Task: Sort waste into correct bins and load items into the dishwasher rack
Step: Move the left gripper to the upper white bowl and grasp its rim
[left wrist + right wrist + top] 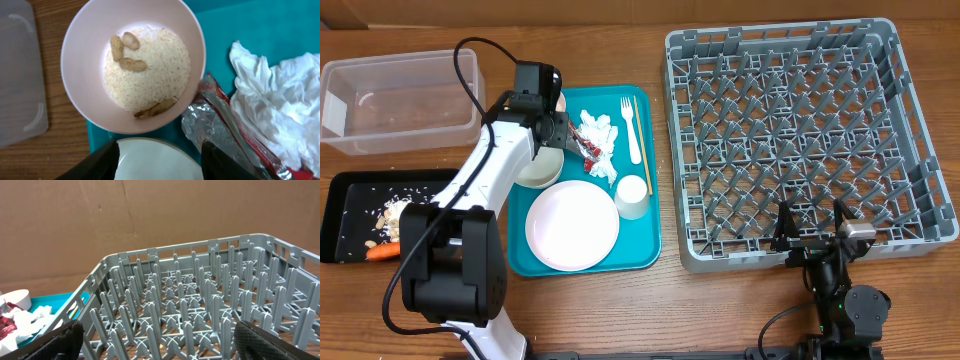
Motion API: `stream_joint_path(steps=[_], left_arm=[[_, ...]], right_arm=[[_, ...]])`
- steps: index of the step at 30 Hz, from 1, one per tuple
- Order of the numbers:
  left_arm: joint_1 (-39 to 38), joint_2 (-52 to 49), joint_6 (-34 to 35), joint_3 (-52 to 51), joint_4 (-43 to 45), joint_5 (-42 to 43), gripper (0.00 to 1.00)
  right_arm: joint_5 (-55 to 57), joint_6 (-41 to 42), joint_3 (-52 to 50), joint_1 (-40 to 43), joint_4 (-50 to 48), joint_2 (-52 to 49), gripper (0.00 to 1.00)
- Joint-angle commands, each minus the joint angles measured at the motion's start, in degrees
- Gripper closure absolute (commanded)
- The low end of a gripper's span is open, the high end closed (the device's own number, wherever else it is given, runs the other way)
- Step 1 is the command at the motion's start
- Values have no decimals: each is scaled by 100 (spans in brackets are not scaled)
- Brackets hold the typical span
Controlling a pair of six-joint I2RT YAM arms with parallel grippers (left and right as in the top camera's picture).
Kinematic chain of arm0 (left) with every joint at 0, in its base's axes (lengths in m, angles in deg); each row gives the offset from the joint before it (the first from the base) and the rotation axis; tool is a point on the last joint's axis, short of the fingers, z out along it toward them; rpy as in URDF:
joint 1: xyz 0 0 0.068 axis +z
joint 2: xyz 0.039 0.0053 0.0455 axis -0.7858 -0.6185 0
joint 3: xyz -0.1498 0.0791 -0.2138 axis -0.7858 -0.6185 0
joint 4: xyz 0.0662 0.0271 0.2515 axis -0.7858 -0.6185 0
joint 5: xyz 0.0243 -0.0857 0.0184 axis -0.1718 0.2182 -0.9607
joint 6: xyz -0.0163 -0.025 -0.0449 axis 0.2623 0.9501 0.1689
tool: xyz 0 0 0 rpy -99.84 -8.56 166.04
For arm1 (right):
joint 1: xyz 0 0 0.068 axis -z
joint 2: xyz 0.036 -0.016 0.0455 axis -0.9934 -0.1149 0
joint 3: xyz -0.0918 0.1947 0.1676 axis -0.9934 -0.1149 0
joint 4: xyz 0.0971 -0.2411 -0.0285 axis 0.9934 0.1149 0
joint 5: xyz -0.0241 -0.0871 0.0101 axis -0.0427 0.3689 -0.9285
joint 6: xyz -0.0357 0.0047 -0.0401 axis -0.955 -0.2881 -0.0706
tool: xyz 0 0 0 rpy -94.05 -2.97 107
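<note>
Black-fingered right gripper sits nearest, jaws spread wide at the grey dishwasher rack's near wall. On the teal tray lie a white plate and cup. Beyond them the left gripper hangs spread, pinching nothing, over an empty bowl, beside the red-and-silver wrapper, crumpled napkins and rice-filled bowl.

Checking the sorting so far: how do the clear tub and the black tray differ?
The tub is clear and deep; the black tray is opaque and shallow. The tub looks nearly empty; the tray holds a carrot and scraps. Both are rectangular.
</note>
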Motion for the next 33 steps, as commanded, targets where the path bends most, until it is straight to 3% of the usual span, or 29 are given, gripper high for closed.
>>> stream_joint_path(steps=[1,21,33], left_arm=[[22,-85,-649,68,-28,184,44],[26,-426,-1314,68,197,278,39],[20,-487,-1327,74,765,125,39]], right_arm=[[33,-20,-59,20,-26,55,0],[33,-20,-59,20,-26,55,0],[33,-20,-59,20,-26,55,0]])
